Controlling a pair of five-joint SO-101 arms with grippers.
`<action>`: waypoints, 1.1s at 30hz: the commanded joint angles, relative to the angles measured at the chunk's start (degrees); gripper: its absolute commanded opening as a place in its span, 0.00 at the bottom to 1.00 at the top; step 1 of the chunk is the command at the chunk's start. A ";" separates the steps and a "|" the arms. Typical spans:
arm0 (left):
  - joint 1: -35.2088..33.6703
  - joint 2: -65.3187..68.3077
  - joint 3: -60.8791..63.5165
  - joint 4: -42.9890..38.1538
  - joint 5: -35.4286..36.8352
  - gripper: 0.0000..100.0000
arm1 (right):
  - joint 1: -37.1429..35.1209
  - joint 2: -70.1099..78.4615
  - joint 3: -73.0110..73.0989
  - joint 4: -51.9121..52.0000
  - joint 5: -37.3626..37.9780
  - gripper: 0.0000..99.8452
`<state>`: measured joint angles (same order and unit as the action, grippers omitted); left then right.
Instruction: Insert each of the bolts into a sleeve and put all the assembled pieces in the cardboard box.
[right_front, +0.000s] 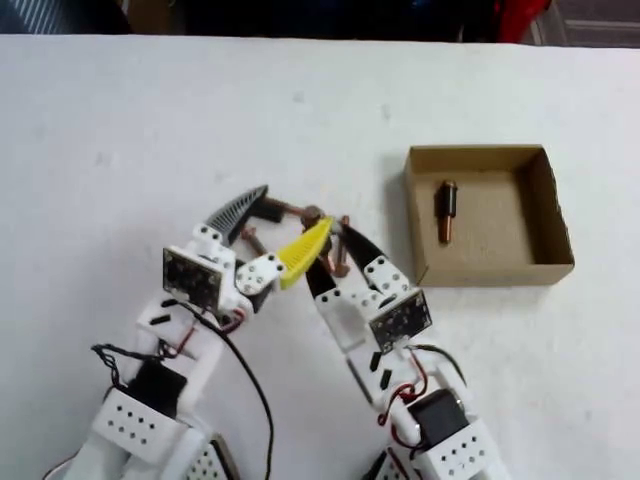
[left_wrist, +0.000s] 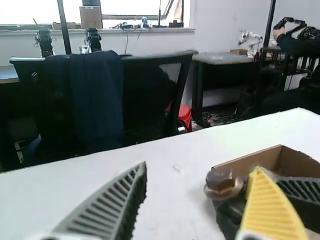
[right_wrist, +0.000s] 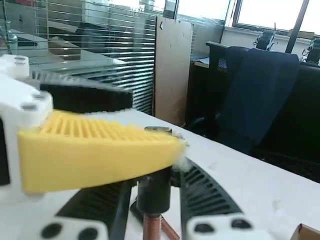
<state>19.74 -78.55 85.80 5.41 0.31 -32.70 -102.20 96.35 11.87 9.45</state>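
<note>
cardboard box (right_front: 476, 152) sits open on the white table (right_front: 150, 120), at 3 o'clock from the two grippers in the high view and close beside them. one assembled piece (right_front: 446, 210) lies inside it, with its dark end toward 12 o'clock and its copper shank toward 6 o'clock.

the left gripper (right_front: 272, 230) is spread wide and holds nothing. its grey finger (right_front: 238, 210) is at 10 o'clock of the gap and its yellow finger (right_front: 304, 250) at 4 o'clock. a loose bolt (right_front: 252, 241) lies on the table between them, and a second loose bolt (right_front: 284, 208) lies just beside the grey tip.

the right gripper (right_front: 326, 238) stands at 3 o'clock of the left one, tips toward 11 o'clock. its black fingers (right_wrist: 205, 195) are closed narrow around a dark sleeve (right_wrist: 154, 192) held upright. a held bolt (left_wrist: 223, 182) runs through the sleeve, its hex head on top and its copper shank sticking out below. the yellow finger crosses in front of the bolt head in the right wrist view; i cannot tell whether they touch.
</note>
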 joint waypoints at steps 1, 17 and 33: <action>-0.66 -0.22 -1.23 0.44 0.26 0.33 | 0.66 -0.57 0.53 -1.27 0.18 0.02; -6.20 -0.31 -8.97 0.44 0.35 0.33 | 0.84 -0.84 0.53 0.75 0.18 0.02; -18.59 -0.31 -16.09 0.97 0.44 0.32 | 0.92 -0.84 0.53 4.88 0.53 0.02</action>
<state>5.14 -77.93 72.97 5.76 0.04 -32.44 -102.29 96.35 16.70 9.45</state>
